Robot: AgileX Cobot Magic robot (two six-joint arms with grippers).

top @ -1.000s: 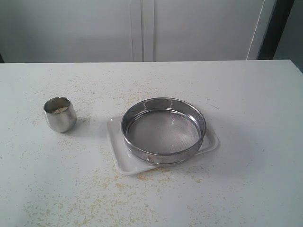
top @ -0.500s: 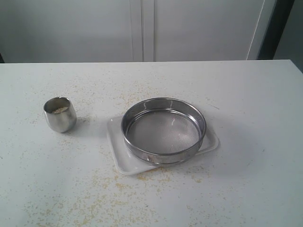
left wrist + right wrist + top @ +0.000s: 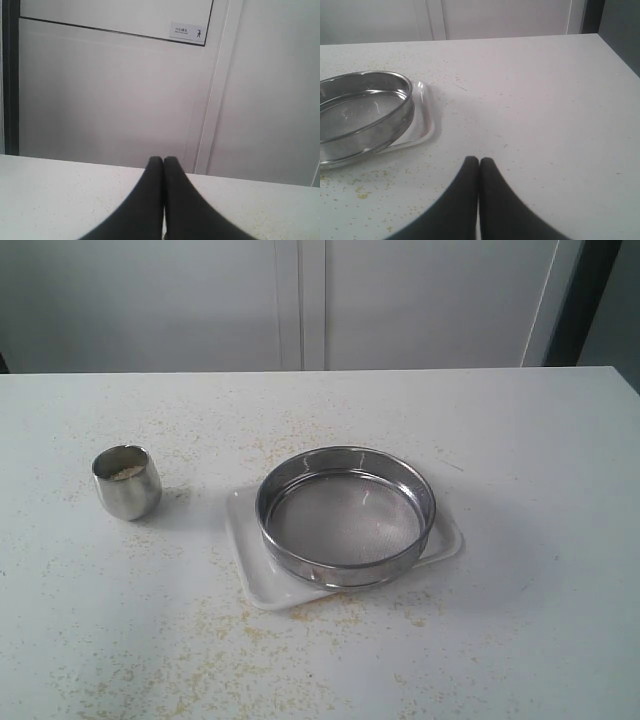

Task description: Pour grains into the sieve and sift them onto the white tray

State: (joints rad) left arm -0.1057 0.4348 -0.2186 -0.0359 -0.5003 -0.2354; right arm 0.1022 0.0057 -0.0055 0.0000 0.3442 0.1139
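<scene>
The round steel sieve (image 3: 345, 516) rests on the white tray (image 3: 250, 580) in the middle of the table; its mesh looks bare. A small steel cup (image 3: 127, 481) to the left holds pale grains (image 3: 127, 472). Neither arm shows in the exterior view. My left gripper (image 3: 163, 160) is shut with nothing in it, above bare tabletop and facing the wall. My right gripper (image 3: 478, 161) is shut and empty, off to the side of the sieve (image 3: 362, 115) and tray (image 3: 422, 125).
Loose yellow grains (image 3: 215, 625) lie scattered on the white table (image 3: 520, 440), mostly in front of the tray and around the cup. A white cabinet wall (image 3: 300, 300) stands behind the table's far edge.
</scene>
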